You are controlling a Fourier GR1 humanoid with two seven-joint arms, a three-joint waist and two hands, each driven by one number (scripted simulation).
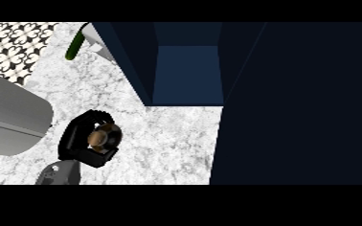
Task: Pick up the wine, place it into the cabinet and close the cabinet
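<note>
A: Where is the wine (pixel 103 137)?
B: Enclosed by the left hand (pixel 83 141), fingers curled round it, above the marble worktop (pixel 166 139); the dark open cabinet (pixel 187 72) stands just right.

The counter (pixel 163 139) has a white-grey marbled stone look with a mottled, matt surface. The cabinet (pixel 187 72) panels are dark navy, smooth and matt. At 10 o'clock, a patterned black-and-white tile floor (pixel 25 43) shows. The left hand (pixel 81 141) is black, plastic-looking, with a slight sheen; its forearm (pixel 60 175) is smooth grey.
</note>
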